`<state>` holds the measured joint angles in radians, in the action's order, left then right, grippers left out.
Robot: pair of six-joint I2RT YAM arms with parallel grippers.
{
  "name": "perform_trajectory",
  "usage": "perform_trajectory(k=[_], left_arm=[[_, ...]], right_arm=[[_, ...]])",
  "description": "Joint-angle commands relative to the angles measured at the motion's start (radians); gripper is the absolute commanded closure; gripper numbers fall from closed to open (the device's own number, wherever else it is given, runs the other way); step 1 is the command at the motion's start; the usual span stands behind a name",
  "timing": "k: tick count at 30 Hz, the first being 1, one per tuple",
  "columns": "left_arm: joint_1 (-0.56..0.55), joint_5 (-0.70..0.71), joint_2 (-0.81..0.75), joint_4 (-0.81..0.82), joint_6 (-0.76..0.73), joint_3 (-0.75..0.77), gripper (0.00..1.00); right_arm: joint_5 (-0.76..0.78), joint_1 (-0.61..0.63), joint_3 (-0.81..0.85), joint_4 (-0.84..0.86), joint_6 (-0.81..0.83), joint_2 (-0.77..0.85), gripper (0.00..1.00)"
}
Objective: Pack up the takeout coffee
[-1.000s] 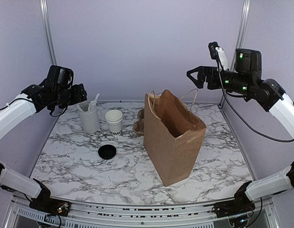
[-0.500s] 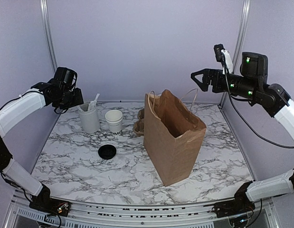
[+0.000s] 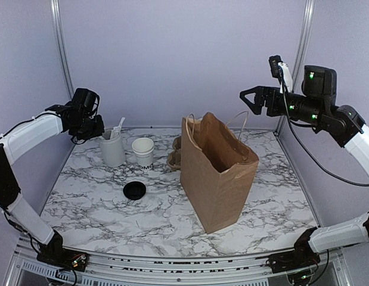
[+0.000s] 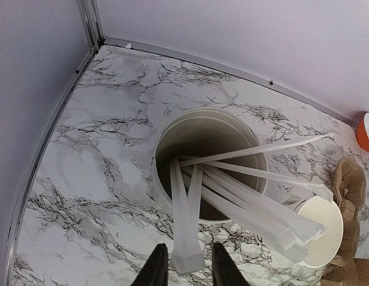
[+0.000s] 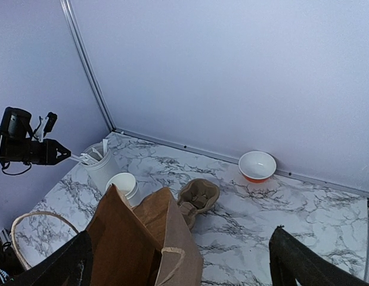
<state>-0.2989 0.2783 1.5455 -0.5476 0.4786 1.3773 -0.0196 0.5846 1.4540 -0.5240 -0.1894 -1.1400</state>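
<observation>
Meanwhile, Over the Far-Left Corner

Left claw [image 4: 188, 271] hangs above the tall white tumbler [image 3: 112, 150], its jaws drawn narrow on either side of the end of one cutlery handle [image 4: 185, 238] (whether they actually pinch it, I cannot tell). The takeout coffee [image 3: 143, 152] stands just right of the tumbler with its mouth uncovered. Its black lid [image 3: 135, 190] lies flat on the counter [image 3: 95, 205], nearer the arms and apart from both.

The brown paper bag [image 3: 217, 176] stands upright right of centre, its crumpled rim open upward. A pulp carrier [image 3: 175, 157] fills the far gap between cup and bag. Bare marble runs along the near edge and left of the bag. The tumbler sits close to the left wall. Right claw [image 3: 247, 100] is high over the far right, jaws spread wide, holding nothing.
</observation>
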Motion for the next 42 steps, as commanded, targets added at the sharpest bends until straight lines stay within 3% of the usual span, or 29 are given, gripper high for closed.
perform_trajectory(k=[1, 29, 42], left_arm=[[0.009, 0.0, 0.023, -0.003, -0.015, 0.026, 0.76], [0.024, 0.042, 0.089, 0.004, -0.062, 0.087, 0.91], [0.03, 0.074, 0.132, -0.001, -0.096, 0.124, 0.92]], right_arm=[[-0.009, -0.009, -0.002, 0.021, -0.017, 0.014, 0.0], [-0.016, -0.009, -0.02, 0.016, -0.02, 0.015, 0.0], [-0.02, -0.009, -0.017, 0.014, -0.02, 0.01, 0.0]])
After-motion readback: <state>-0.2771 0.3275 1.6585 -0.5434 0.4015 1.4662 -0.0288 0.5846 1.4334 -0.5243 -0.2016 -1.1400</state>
